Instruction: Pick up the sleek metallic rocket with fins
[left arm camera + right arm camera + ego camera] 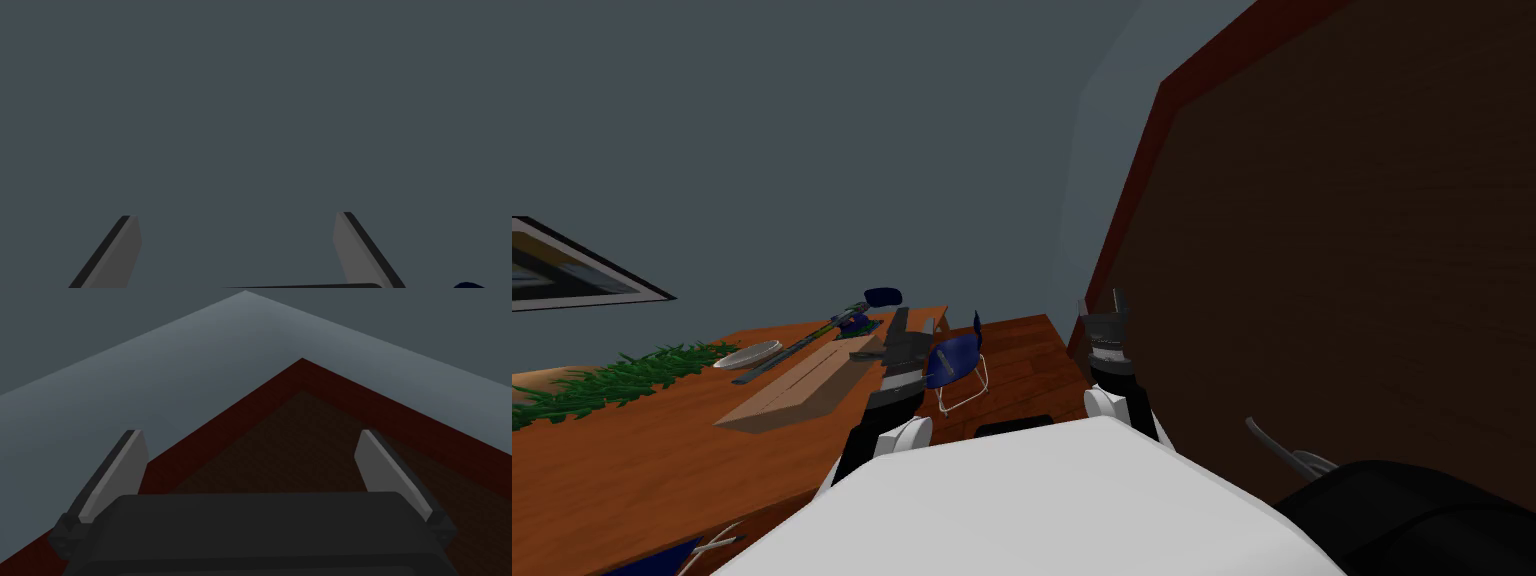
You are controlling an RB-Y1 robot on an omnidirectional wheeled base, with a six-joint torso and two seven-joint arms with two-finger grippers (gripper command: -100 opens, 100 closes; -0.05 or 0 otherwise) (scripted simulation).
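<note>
A long, thin grey and dark blue rocket lies on its side on the brown wooden table, towards the table's far end. Its far tip ends at a small blue and green thing. My left gripper hangs just right of that far tip, above the table's far right corner. In the left wrist view its fingers stand wide apart before a plain grey wall, so the left gripper is open and empty. My right gripper, also open and empty, is raised beside a dark brown panel.
On the table lie a tan flat box, a grey plate and a green garland. A blue chair stands past the table's right edge. A tall dark brown panel with a red frame is close on the right.
</note>
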